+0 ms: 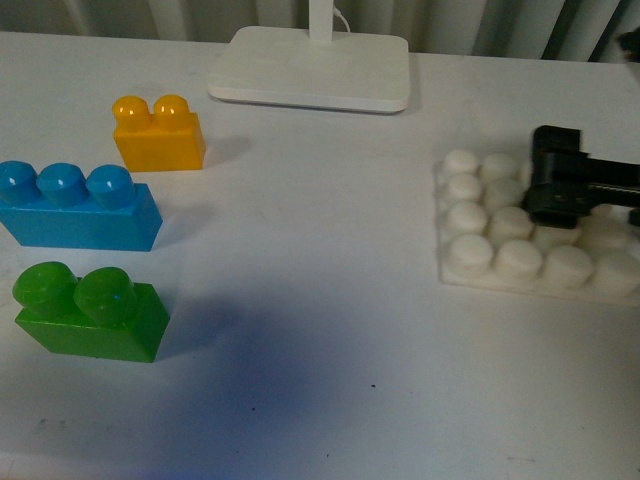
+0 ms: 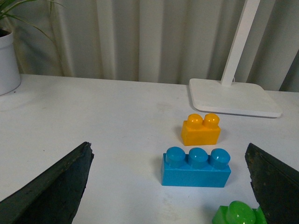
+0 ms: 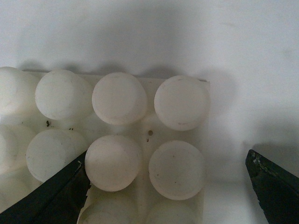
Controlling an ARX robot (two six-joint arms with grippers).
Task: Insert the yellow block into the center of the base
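The yellow block (image 1: 160, 135) stands on the white table at the far left, two studs up; the left wrist view has the yellow block (image 2: 201, 129) beyond a blue brick. The base (image 1: 535, 240), a white studded plate, lies at the right. My right gripper (image 1: 545, 180) hovers open over the base's far middle studs, and its wrist view looks straight down on the base (image 3: 149, 133) between its fingers (image 3: 273, 186). My left gripper (image 2: 168, 154) is open and empty, well short of the yellow block, with the blue brick ahead of its fingers (image 2: 60, 186). It is out of the front view.
A blue three-stud brick (image 1: 80, 205) and a green two-stud brick (image 1: 90, 312) sit in front of the yellow block. A white lamp foot (image 1: 310, 68) with a pole stands at the back. A white plant pot (image 2: 7, 60) is at the table's far side.
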